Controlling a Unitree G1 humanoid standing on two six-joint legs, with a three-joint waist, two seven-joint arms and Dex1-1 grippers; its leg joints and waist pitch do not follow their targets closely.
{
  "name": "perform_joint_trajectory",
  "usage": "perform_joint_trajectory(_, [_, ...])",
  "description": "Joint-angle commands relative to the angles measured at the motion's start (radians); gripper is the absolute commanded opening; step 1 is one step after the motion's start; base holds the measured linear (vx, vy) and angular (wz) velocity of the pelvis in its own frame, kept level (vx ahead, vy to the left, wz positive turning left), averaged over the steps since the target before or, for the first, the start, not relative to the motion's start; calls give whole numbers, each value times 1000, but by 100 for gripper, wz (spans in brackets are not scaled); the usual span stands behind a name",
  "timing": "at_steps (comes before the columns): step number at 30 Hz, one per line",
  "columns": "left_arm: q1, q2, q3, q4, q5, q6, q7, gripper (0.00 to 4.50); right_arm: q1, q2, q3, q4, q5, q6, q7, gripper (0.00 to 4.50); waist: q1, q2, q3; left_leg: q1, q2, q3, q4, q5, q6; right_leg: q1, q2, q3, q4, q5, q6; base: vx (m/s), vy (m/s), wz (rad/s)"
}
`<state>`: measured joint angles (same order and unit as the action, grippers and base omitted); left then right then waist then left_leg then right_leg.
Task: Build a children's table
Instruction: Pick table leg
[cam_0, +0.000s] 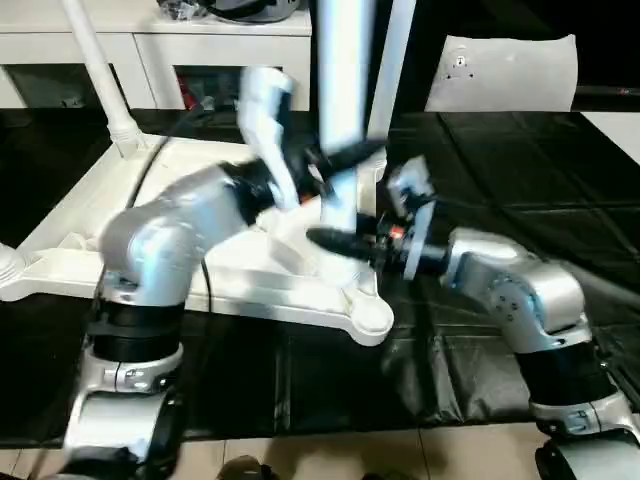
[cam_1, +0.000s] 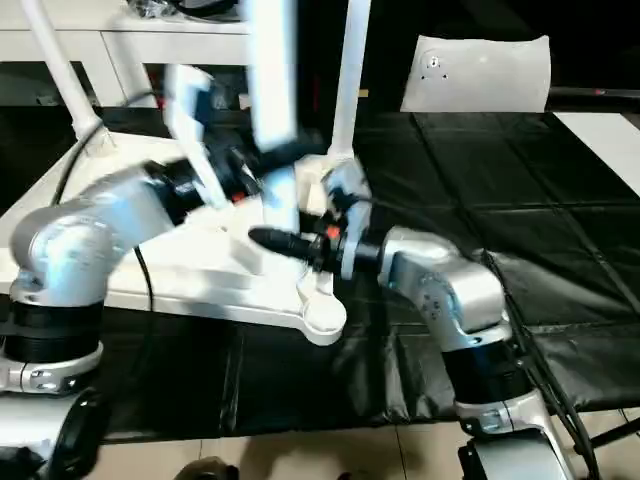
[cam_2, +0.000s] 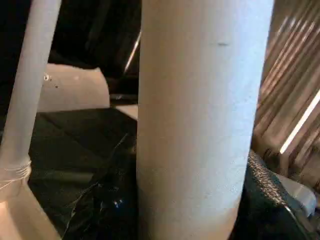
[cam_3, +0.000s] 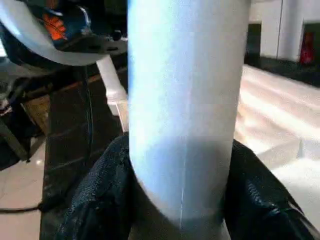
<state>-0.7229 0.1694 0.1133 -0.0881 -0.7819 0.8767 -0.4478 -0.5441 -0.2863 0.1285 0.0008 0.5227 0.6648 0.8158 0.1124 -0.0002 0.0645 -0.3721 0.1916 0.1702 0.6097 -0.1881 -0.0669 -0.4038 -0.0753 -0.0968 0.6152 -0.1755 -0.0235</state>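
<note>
Tabletop (cam_0: 215, 285) lies underside up on the black mat (cam_0: 520, 200), two legs (cam_0: 100, 70) standing in its far sockets. Both grippers clamp a third leg (cam_0: 342, 90), upright above the near right corner: left gripper (cam_0: 322, 165) higher, right gripper (cam_0: 340, 240) lower.

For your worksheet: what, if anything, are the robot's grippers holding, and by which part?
Both hold the same upright white table leg near its lower end: the left gripper higher up, the right gripper just below, above the upturned tabletop.
</note>
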Motion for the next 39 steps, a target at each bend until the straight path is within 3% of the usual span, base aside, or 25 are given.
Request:
perform_joint_trajectory(1, [-72, -60, -5, -83, -140, 3, -32, 261, 20, 6, 53, 52, -42, 26, -26, 191, 1, -8, -81, 5, 30, -7, -62, -90, 7, 63, -66, 55, -68, -213, -146, 0, 0, 0])
perform_joint_trajectory(2, [-65, -57, -20, -97, -115, 5, -40, 261, 23, 11, 51, 54, -49, 23, -35, 191, -1, -12, -80, 5, 30, -6, -63, -93, 9, 64, -65, 54, -71, -225, -137, 0, 0, 0])
perform_joint_trajectory(5, [-56, -53, -36, -115, -93, 16, -52, 261, 24, 15, 47, 58, -53, 22, -45, 191, 0, -12, -81, 6, 31, -7, -64, -89, 8, 63, -66, 55, -71, -233, -128, 0, 0, 0])
perform_joint_trajectory(7, [-30, 3, -147, -154, 22, 10, -85, 261, 28, 19, 53, 54, -53, 33, -48, 191, 1, -8, -82, 7, 35, -10, -65, -83, 7, 61, -67, 55, -69, -221, -125, 0, 0, 0])
perform_joint_trajectory(8, [-24, 34, -198, -158, 74, 3, -84, 261, 28, 20, 67, 60, -77, -5, -42, 191, 0, -10, -82, 7, 36, -11, -66, -78, 8, 61, -66, 56, -67, -212, -122, 0, 0, 0])
perform_joint_trajectory(12, [-24, 51, -205, -139, 84, 9, -69, 261, 35, 29, 81, 66, -113, -66, -55, 191, 0, -8, -80, 5, 31, -7, -65, -87, -5, 62, -68, 57, -70, -228, -120, 0, 0, 0])
perform_joint_trajectory(13, [-15, 77, -214, -130, 102, -6, -96, 261, 41, 37, 82, 64, -118, -78, -63, 191, -2, -4, -79, 6, 31, -9, -65, -99, -10, 61, -67, 56, -71, -239, -119, 0, 0, 0])
perform_joint_trajectory(16, [-7, 89, -215, -122, 112, -16, -117, 261, 47, 37, 85, 61, -119, -82, -58, 191, -4, -8, -79, 7, 31, -9, -67, -107, -13, 62, -67, 56, -72, -247, -115, 0, 0, 0])
perform_joint_trajectory(18, [5, 108, -224, -119, 127, -34, -152, 261, 52, 38, 89, 63, -126, -90, -60, 191, -5, -1, -79, 7, 31, -10, -67, -113, -15, 61, -66, 56, -72, -241, -120, 0, 0, 0])
perform_joint_trajectory(25, [56, 104, -192, -126, 34, -37, -278, 261, 70, 43, 71, 92, -123, -131, -35, 191, -9, 1, -80, 8, 32, -10, -68, -128, -15, 62, -67, 56, -69, -216, -142, 0, 0, 0])
perform_joint_trajectory(29, [69, 124, -226, -125, 53, -78, -343, 261, 74, 45, 74, 88, -120, -138, -26, 191, -9, 1, -79, 9, 32, -10, -69, -133, -11, 62, -67, 57, -72, -228, -138, 0, 0, 0])
perform_joint_trajectory(30, [71, 124, -225, -125, 49, -81, -356, 261, 75, 47, 75, 86, -117, -139, -23, 191, -9, 8, -78, 9, 33, -11, -69, -136, -13, 62, -68, 57, -70, -228, -140, 0, 0, 0])
perform_joint_trajectory(31, [72, 128, -229, -125, 52, -80, -371, 261, 76, 47, 77, 84, -117, -143, -18, 191, -11, 4, -78, 10, 33, -10, -70, -142, -15, 61, -66, 57, -71, -227, -140, 0, 0, 0])
perform_joint_trajectory(39, [82, 176, -292, -133, 84, -65, -442, 261, 104, 32, 91, 60, -129, -169, 9, 191, -15, 7, -76, 12, 33, -11, -72, -163, -17, 61, -65, 58, -71, -239, -142, 0, 0, 0])
